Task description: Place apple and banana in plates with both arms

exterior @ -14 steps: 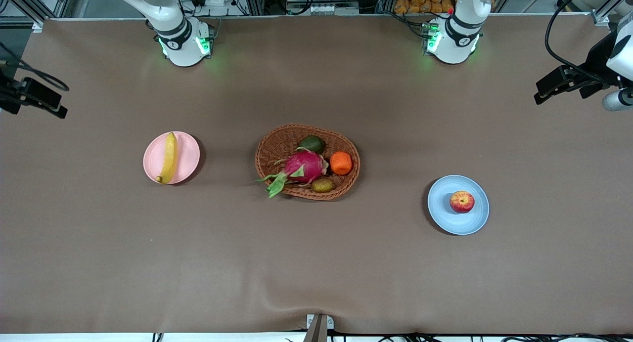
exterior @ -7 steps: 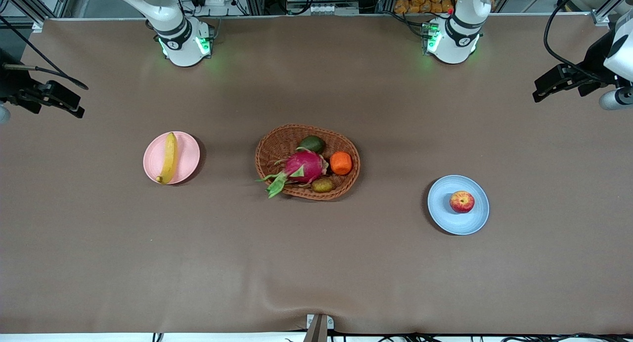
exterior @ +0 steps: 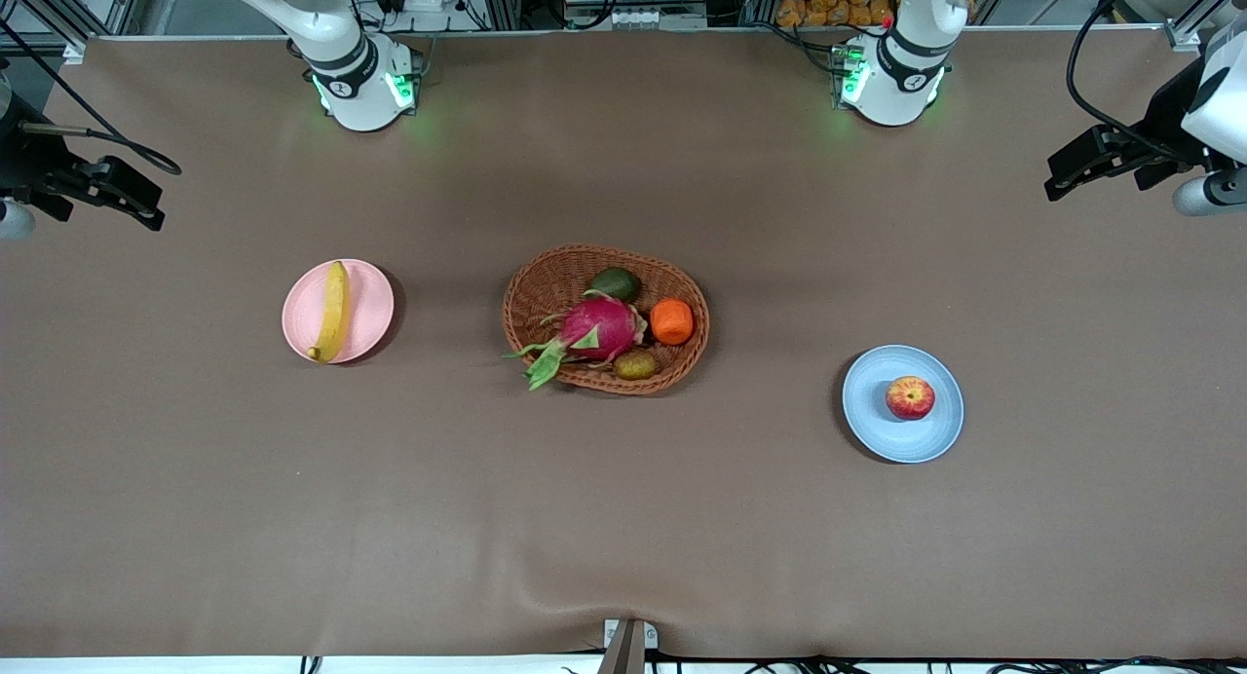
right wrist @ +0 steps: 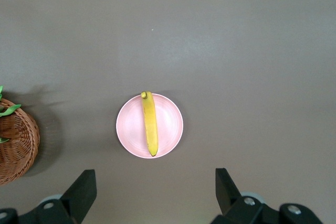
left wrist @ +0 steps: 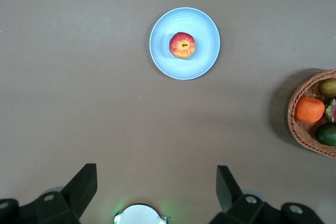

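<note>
The banana (exterior: 334, 311) lies on the pale pink plate (exterior: 368, 309) toward the right arm's end of the table. The apple (exterior: 910, 397) sits on the light blue plate (exterior: 877, 416) toward the left arm's end. My right gripper (exterior: 136, 195) hangs high over the right arm's end of the table. In the right wrist view it is open and empty (right wrist: 154, 188), away from the banana (right wrist: 150, 124) and pink plate (right wrist: 169, 124). My left gripper (exterior: 1070, 168) hangs high over the left arm's end, open and empty (left wrist: 154, 187), away from the apple (left wrist: 182, 45) and blue plate (left wrist: 203, 61).
A wicker basket (exterior: 531, 294) stands mid-table between the plates. It holds a magenta dragon fruit (exterior: 599, 328), an orange (exterior: 671, 321), an avocado (exterior: 616, 284) and a small brown fruit (exterior: 634, 365). The arm bases (exterior: 360, 90) stand along the table's edge farthest from the front camera.
My right gripper has shifted a little toward the table's middle and sunk slightly. My left gripper has hardly moved. The fruits and plates have not moved.
</note>
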